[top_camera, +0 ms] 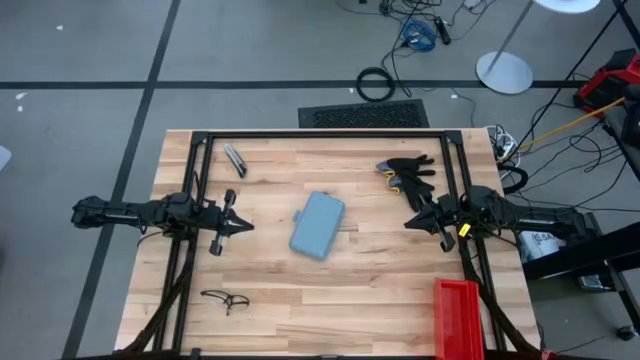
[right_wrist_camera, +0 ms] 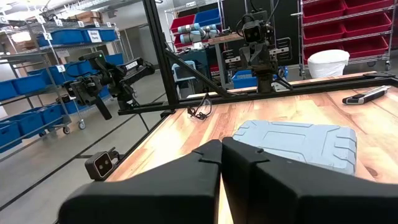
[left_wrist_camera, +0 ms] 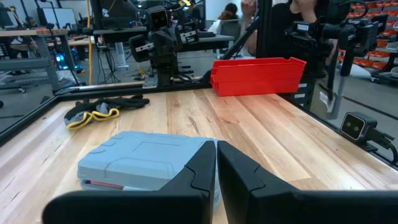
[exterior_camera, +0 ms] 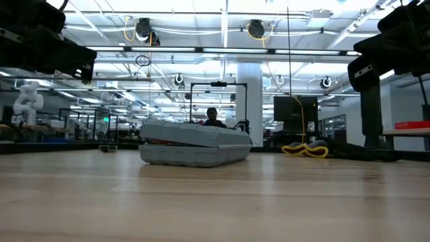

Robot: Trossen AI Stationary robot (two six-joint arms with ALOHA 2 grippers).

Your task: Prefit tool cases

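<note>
1. Centrally in the high view lay the tool case [top_camera: 318, 224], lid ajar: flat blue-grey plastic, rounded corners, on the pale wood-grain table [top_camera: 330, 310].
2. At mid-left, the left gripper [top_camera: 243, 225] had its dark fingers pressed together, empty.
3. At mid-right, the right gripper [top_camera: 409, 223] was clenched too, grasping nothing.

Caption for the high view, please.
Slightly open blue-grey tool case lies mid-table between the left gripper and right gripper, both shut and empty.
</note>
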